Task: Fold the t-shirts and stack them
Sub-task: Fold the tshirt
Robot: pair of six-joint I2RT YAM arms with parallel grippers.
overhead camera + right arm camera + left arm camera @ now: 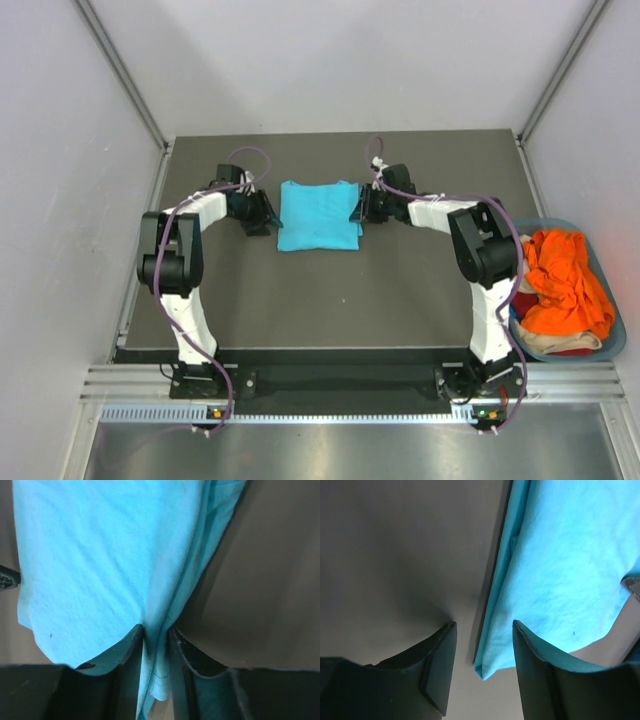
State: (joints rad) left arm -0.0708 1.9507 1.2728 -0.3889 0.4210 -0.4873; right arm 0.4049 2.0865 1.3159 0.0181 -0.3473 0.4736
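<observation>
Black fingers [127, 655] of my right gripper [156, 632] fill the bottom of its wrist view, drawn almost together with a bunched fold of the turquoise t-shirt [100, 555] pinched between them. The cloth fans out from that pinch toward the far side, and bare table shows to its right.

On the other wrist, my left gripper [483, 627] stands spread. One finger is over bare table. The other is at the shirt's edge, and a folded corner of the turquoise cloth lies in the gap between them. Nothing is clamped on that side.

From above, my left arm [170, 250] rises from its base at the near left, bends at a raised elbow, and runs its forearm inward to the right, with the gripper low at the shirt's left edge. My right arm [485, 245] mirrors it from the near right, its forearm reaching left to the shirt's right edge.

The turquoise t-shirt lies as a folded, roughly square bundle on the dark table [340, 310], toward the far middle, between my two grippers.

At the right side of the table sits a blue-grey basket [550, 224]. It holds a crumpled orange t-shirt [565, 285] on top, with beige cloth [545, 343] and a little red showing under it.
</observation>
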